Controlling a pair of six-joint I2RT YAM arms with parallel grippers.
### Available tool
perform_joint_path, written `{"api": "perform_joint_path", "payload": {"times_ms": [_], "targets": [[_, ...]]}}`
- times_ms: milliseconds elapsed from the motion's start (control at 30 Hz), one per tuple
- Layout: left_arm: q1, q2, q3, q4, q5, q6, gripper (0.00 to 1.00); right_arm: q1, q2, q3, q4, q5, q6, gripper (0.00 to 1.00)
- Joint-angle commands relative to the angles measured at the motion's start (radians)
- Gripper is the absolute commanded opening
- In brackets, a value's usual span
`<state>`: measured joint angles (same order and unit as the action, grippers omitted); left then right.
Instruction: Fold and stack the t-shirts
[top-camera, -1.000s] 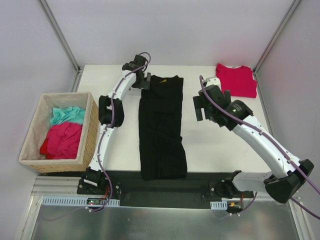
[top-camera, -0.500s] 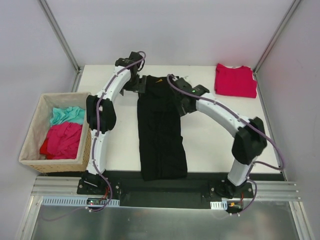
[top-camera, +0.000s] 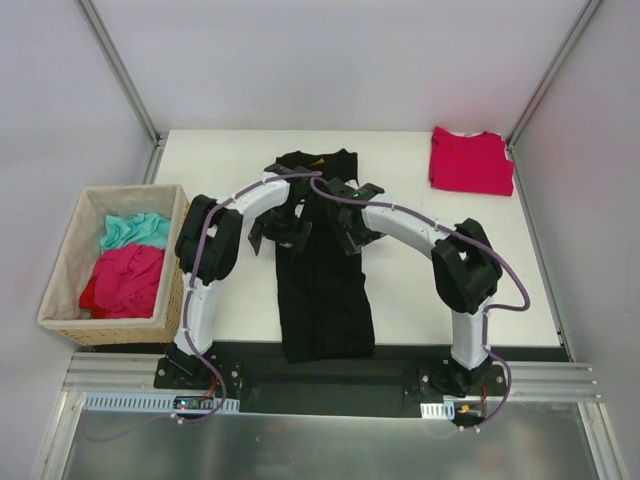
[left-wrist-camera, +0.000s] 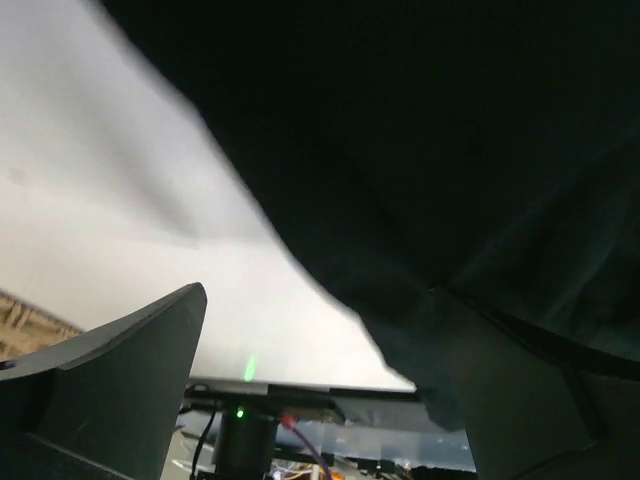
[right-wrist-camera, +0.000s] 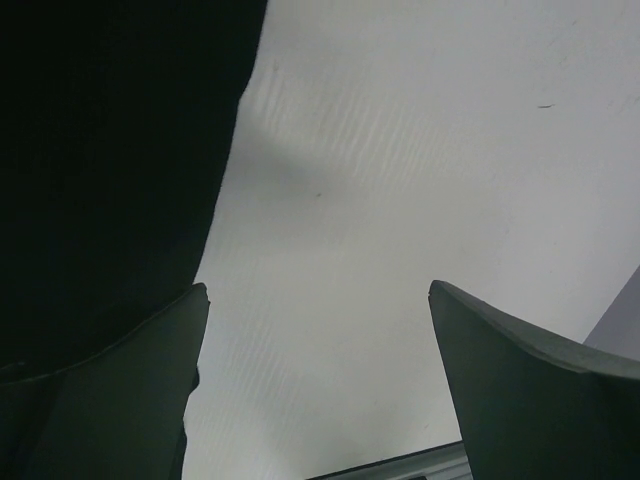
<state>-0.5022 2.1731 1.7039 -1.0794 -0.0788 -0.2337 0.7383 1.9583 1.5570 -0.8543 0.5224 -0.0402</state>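
The black t-shirt lies lengthwise across the middle of the table, the red t-shirt at its far right corner, and the left claw and right claw hang spread wide at the black one's 2 long edges.

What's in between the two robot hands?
The black t-shirt, in the top view; left fingers and right fingers sit open at its side edges.
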Motion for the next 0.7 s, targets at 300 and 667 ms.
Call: {"api": "perform_joint_path", "payload": {"times_ms": [300, 667], "targets": [[0.010, -0.174, -0.058, 0.007, -0.024, -0.035, 0.99, 0.116, 0.151, 0.097, -0.048, -0.013, 0.025, 0.97], [0.007, -0.130, -0.081, 0.035, -0.022, -0.039, 0.99, 0.108, 0.160, 0.034, -0.017, -0.013, 0.037, 0.97]]}}
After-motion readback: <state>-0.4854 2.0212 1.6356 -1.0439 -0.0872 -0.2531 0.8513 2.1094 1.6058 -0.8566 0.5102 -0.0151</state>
